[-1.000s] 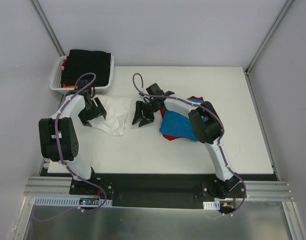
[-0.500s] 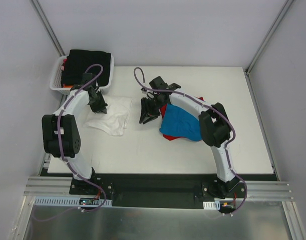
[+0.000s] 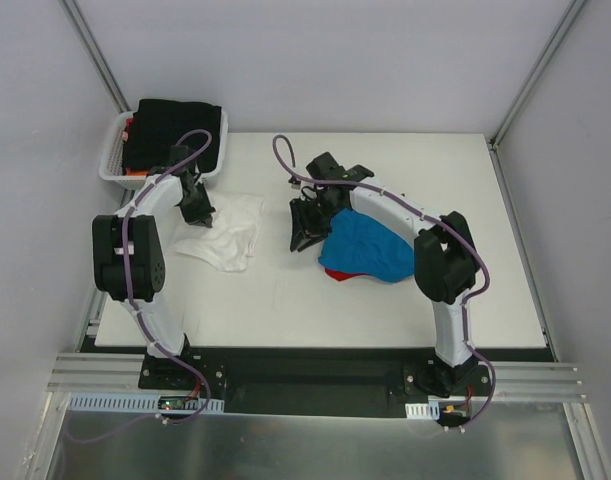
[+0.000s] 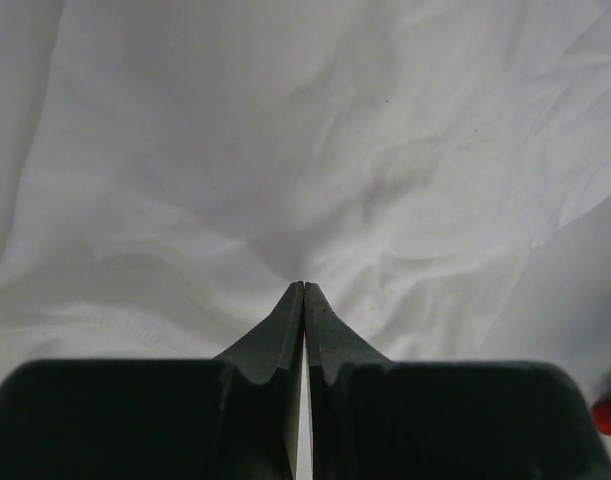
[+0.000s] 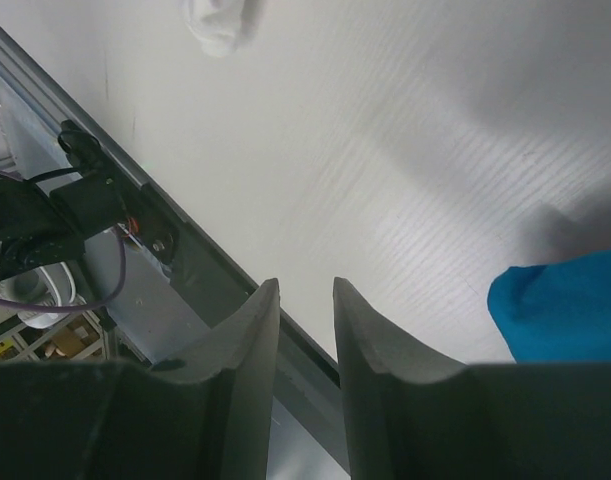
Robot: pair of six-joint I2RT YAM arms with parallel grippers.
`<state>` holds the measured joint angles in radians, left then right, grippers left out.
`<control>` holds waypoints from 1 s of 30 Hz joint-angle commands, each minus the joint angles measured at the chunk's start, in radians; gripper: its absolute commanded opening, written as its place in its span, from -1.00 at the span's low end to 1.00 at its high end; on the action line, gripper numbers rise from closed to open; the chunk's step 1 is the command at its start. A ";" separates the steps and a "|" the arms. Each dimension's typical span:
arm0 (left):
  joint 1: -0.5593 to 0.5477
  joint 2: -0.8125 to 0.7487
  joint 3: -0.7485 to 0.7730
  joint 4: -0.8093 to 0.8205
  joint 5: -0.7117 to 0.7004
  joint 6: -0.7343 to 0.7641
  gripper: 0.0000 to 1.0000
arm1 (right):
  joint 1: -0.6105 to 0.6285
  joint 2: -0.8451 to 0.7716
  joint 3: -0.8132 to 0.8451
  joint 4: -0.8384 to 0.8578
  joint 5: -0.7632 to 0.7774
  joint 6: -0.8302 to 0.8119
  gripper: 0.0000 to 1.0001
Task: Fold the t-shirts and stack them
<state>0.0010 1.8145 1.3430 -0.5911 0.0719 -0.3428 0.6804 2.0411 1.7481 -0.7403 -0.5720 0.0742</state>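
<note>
A crumpled white t-shirt (image 3: 230, 232) lies on the table's left half. My left gripper (image 3: 197, 207) is over its middle. In the left wrist view its fingertips (image 4: 303, 287) meet, and the white cloth (image 4: 315, 150) creases toward them, pinched. A bright blue t-shirt (image 3: 367, 248) lies right of centre on top of a red one (image 3: 335, 273). My right gripper (image 3: 301, 232) hovers just left of the blue shirt (image 5: 565, 300). Its jaws (image 5: 305, 285) stand a narrow gap apart with nothing between them. A black t-shirt (image 3: 175, 125) fills the basket, with a bit of orange (image 3: 135, 172) under it.
The white lattice basket (image 3: 113, 160) stands at the table's back left corner, close behind my left gripper. The right wrist view shows bare table (image 5: 385, 150) and the dark rail (image 5: 185, 270) at its near edge. Grey walls close in the back and both sides.
My left gripper has moved back and right over the white shirt's middle and closed on the cloth. My right gripper has shifted right toward the blue shirt and narrowed its jaws.
</note>
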 commanded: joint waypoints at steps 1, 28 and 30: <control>0.002 0.048 0.034 0.020 0.071 0.005 -1.00 | -0.004 -0.084 -0.024 -0.051 0.018 -0.043 -0.38; -0.282 0.006 -0.139 0.037 0.017 -0.105 -1.00 | -0.028 -0.094 -0.078 -0.005 0.021 -0.019 -0.41; -0.282 -0.001 -0.150 0.036 0.011 -0.096 -1.00 | -0.028 -0.094 -0.093 0.012 0.021 -0.013 -0.41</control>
<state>-0.2928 1.8561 1.2324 -0.5266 0.1188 -0.4347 0.6559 1.9625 1.6711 -0.7708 -0.5385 0.0441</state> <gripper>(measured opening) 0.003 0.299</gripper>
